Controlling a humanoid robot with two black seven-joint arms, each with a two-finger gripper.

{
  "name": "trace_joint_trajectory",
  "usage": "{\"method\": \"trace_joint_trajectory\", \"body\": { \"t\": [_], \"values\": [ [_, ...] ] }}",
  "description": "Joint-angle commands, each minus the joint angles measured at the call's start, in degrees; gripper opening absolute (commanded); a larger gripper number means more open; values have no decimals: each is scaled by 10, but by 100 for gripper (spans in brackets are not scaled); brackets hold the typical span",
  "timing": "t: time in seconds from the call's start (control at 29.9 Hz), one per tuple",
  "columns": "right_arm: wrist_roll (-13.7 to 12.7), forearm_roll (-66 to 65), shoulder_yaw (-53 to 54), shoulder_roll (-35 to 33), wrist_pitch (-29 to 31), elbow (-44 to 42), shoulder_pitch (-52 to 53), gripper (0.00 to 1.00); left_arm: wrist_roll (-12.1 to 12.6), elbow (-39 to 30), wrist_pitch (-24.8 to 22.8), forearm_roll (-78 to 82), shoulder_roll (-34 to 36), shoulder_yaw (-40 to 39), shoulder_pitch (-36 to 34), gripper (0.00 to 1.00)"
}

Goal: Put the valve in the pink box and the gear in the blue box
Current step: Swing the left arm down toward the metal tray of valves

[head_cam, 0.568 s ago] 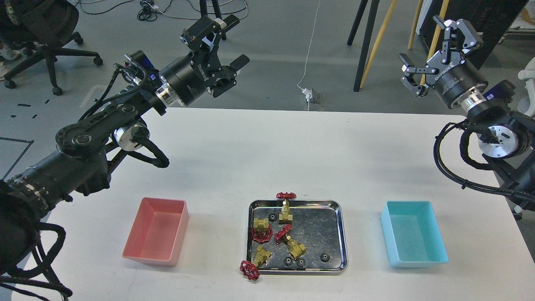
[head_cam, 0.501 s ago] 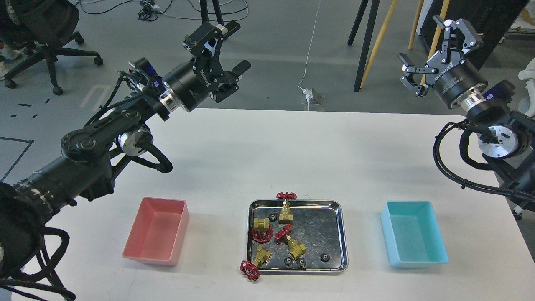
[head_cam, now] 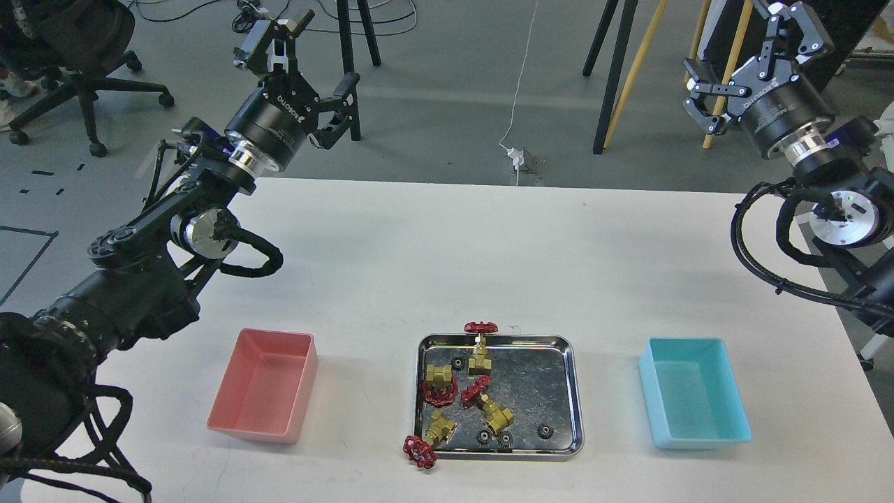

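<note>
The four valves (head_cam: 479, 353) and the small black gears (head_cam: 544, 431) I need to sort lie together in the steel tray (head_cam: 571, 391) at the near middle of the white surface (head_cam: 447, 258), one red handwheel hanging over its near-left rim. The pink box (head_cam: 265, 386) sits empty to the tray's left and the blue box (head_cam: 693, 392) empty to its right, each on the side of the arm that would fill it. My left claw (head_cam: 302, 52) and right claw (head_cam: 754, 52) both hang open and empty, high beyond the far edge, so nothing is picked yet.

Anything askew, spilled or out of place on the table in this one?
Two valves overhang the steel tray: one valve at the near left corner has its red handwheel out over the table, another pokes past the far rim. Both bins are empty and square.
</note>
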Motion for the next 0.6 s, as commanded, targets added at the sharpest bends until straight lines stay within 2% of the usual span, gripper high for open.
{"method": "trace_joint_trajectory", "body": {
  "t": [0.0,0.1,0.17,0.2,0.3,0.37,0.43,0.57],
  "values": [
    [-17,25,7,-9,0,-23,10,100,0,-68,0,18,7,0,1,100],
    [-73,45,4,-51,0,-25,61,100,0,-123,0,138,49,10,-2,100],
    [-94,49,0,-76,0,-25,92,100,0,-168,0,214,93,48,-16,100],
    [-98,50,-1,-81,0,-26,107,100,0,-186,0,234,117,85,-34,100],
    [-108,49,-5,-80,0,-32,143,100,0,-241,0,252,187,260,-132,100],
    [-129,48,-16,-77,0,-31,161,100,0,-274,0,258,217,367,-200,100],
    [-147,48,-36,-77,0,-33,182,100,0,-303,0,292,234,460,-259,100],
    [-148,50,-60,-70,0,-36,191,100,0,-361,0,428,236,586,-342,100]
  ]
}}
